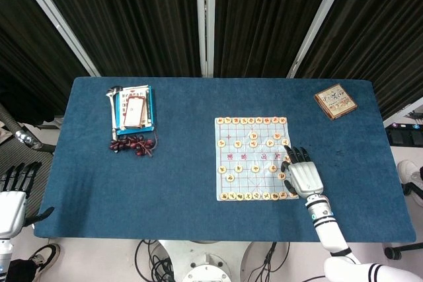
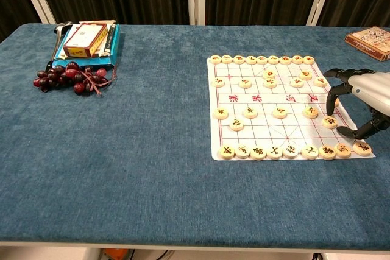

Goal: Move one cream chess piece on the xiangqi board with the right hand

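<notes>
The xiangqi board (image 1: 232,163) (image 2: 268,129) lies on the blue table, right of centre, with several cream round pieces on it. My right hand (image 1: 303,175) (image 2: 364,98) hovers over the board's right edge, fingers apart and curved downward. Its fingertips (image 2: 331,109) hang just above a cream piece (image 2: 329,122) in the right column, and the thumb (image 2: 355,130) reaches down beside it. I cannot tell whether a fingertip touches the piece. Nothing is held. My left hand (image 1: 12,193) hangs off the table's left edge, fingers straight.
A patterned box (image 1: 335,102) (image 2: 370,36) sits at the far right corner. A stack of books with a card box (image 1: 134,110) (image 2: 85,41) stands at the far left, with a bunch of dark grapes (image 1: 134,143) (image 2: 70,77) in front of it.
</notes>
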{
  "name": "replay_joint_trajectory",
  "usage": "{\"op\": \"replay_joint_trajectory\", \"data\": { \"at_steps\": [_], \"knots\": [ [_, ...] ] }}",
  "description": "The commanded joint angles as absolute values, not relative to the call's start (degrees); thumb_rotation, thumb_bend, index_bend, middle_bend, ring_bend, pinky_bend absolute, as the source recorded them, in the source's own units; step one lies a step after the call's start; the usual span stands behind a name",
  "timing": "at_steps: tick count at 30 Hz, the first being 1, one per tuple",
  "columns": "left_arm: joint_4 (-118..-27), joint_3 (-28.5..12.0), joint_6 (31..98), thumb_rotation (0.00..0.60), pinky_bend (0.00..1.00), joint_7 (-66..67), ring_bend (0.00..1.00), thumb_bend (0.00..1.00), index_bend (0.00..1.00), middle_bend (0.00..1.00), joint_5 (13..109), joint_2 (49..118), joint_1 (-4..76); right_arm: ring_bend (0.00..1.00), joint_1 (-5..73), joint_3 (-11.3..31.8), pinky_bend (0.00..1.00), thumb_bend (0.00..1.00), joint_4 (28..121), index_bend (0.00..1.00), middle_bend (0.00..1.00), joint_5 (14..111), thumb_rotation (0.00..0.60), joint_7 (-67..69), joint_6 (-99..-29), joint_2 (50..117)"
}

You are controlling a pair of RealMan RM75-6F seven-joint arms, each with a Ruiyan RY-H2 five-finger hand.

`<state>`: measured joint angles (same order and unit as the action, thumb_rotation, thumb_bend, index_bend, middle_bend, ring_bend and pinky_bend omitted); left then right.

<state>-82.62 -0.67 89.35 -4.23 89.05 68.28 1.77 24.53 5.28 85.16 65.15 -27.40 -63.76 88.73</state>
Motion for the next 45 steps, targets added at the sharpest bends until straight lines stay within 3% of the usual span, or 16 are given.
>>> {"op": "replay_joint_trajectory", "data": {
  "at_steps": [1, 27, 38, 45],
  "knots": [
    [-82.5, -0.7, 89.3, 0.600, 0.02, -4.4, 0.00, 0.09, 0.01, 0.06, 89.0, 68.3, 1.8, 0.00, 24.6, 5.3, 0.00, 0.26, 85.1, 0.46, 0.00, 65.2, 0.600, -27.4, -63.8, 88.8],
    [-81.9, -0.7, 89.4, 0.600, 0.02, -5.0, 0.00, 0.09, 0.01, 0.06, 89.0, 68.3, 1.7, 0.00, 25.5, 5.1, 0.00, 0.26, 84.5, 0.43, 0.00, 64.3, 0.600, -28.2, -63.1, 89.6],
    [-81.8, -0.7, 89.3, 0.600, 0.02, -5.0, 0.00, 0.09, 0.01, 0.06, 89.0, 68.3, 1.8, 0.00, 25.5, 5.1, 0.00, 0.27, 84.2, 0.54, 0.00, 64.7, 0.600, -28.0, -63.7, 89.7],
    [-82.2, -0.8, 89.4, 0.600, 0.02, -4.9, 0.00, 0.09, 0.01, 0.06, 89.1, 68.0, 1.8, 0.00, 25.1, 5.5, 0.00, 0.27, 85.6, 0.55, 0.00, 66.2, 0.600, -26.2, -64.9, 88.5]
  ]
}}
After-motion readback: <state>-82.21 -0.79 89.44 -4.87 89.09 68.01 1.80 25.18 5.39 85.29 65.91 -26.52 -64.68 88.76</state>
